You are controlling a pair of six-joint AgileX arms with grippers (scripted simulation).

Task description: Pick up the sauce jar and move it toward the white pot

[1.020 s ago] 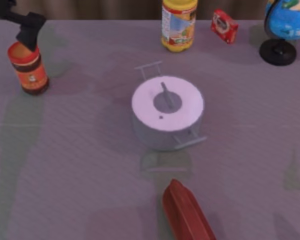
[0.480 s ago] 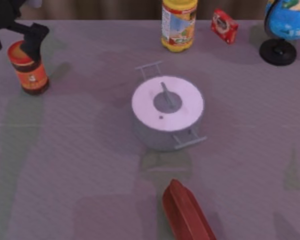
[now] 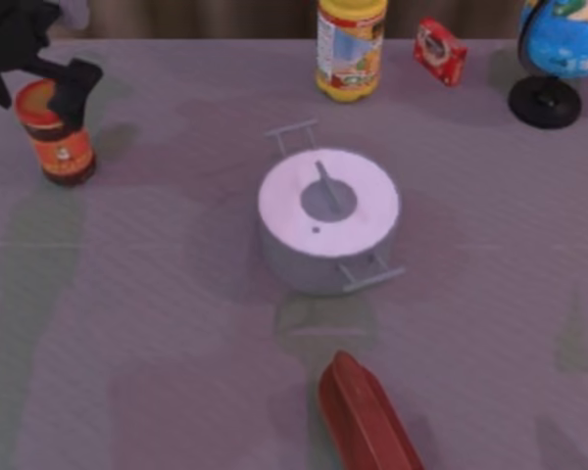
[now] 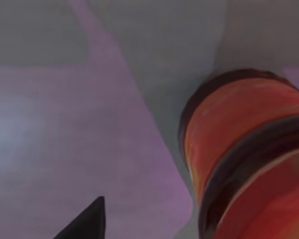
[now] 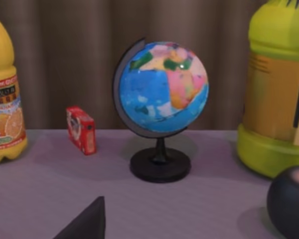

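The sauce jar point(image 3: 59, 132), dark brown-red with an orange label and a red-orange lid, stands upright at the table's far left. My left gripper point(image 3: 37, 90) hangs over its lid, open, with one black finger point(image 3: 78, 83) on the lid's right and the other on its left. In the left wrist view the jar point(image 4: 244, 159) looms close beside one dark fingertip point(image 4: 89, 221), with a gap between them. The white pot point(image 3: 328, 220), with a flat lid, grey knob and thin metal handles, sits mid-table, well to the jar's right. My right gripper is out of the top view; its wrist view shows one fingertip point(image 5: 89, 221).
A yellow bottle point(image 3: 351, 49), a small red box point(image 3: 439, 49) and a globe point(image 3: 559, 54) line the back edge. A long red object point(image 3: 367, 416) lies at the front, below the pot. The right wrist view also shows a yellow-green jug point(image 5: 276, 94).
My left gripper has shifted a little to the right and lower around the jar's lid. The jar and the pot have not moved.
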